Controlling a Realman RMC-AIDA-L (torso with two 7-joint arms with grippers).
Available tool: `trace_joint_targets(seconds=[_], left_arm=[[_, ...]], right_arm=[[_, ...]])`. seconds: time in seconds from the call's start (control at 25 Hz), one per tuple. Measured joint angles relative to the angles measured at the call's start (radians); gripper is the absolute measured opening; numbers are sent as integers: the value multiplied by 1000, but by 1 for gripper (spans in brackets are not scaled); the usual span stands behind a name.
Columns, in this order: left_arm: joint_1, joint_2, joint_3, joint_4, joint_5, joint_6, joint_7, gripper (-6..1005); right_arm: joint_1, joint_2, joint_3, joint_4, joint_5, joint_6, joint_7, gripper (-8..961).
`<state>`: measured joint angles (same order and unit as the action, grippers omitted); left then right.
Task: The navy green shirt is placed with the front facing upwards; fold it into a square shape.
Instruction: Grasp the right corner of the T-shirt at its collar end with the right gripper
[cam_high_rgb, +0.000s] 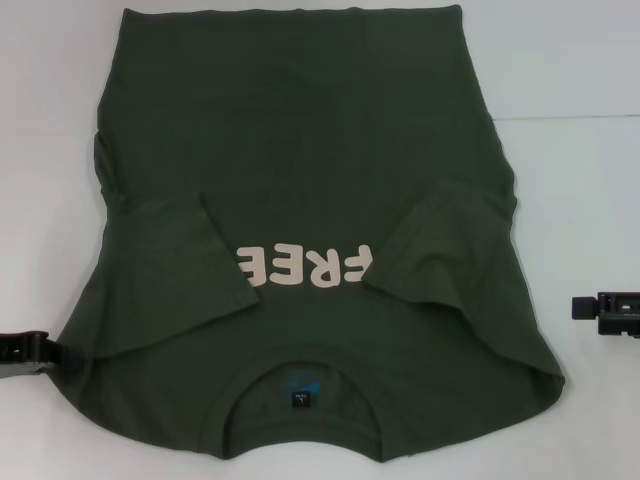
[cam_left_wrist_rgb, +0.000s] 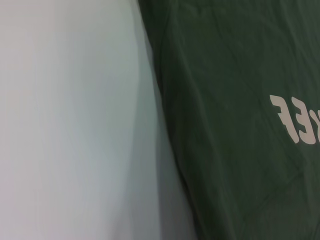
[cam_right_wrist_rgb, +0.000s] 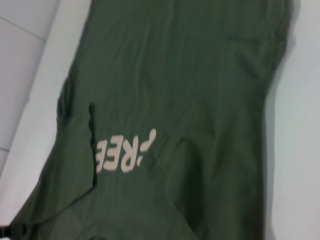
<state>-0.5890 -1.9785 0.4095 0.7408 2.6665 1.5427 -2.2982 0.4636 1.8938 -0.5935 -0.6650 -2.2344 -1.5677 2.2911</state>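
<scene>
The navy green shirt lies flat, front up, on the white table, with its neck and dark label at the near edge. Both short sleeves are folded inward over the front, one on the left and one on the right, partly covering the cream "FREE!" lettering. My left gripper rests low at the shirt's near-left edge, closed on the cloth. My right gripper sits off the cloth to the right. The wrist views show the shirt and its lettering.
The white table shows bare strips on both sides of the shirt and along the far edge. A thin seam line crosses the table at the far right.
</scene>
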Motion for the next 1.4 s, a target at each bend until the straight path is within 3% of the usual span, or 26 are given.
trace_joint_targets(seconds=[0.4,0.48,0.92,1.4], left_arm=[[-3,3,-8,0,-5,9,2,30],[-5,4,-8,0,-6,9,2,30],[-12,6,-9,-3,-7,7,4,30],[-12,6,-9,-4,-9,1,5,30]], right_arm=[[106,-65,-2,3,-207,-95,180,826],[116,-65,-3,3,-231,-96,189,826],[186,-21,-13,71,-324,-37,199,825],[207,1,-42,98,-326,2,204,826]])
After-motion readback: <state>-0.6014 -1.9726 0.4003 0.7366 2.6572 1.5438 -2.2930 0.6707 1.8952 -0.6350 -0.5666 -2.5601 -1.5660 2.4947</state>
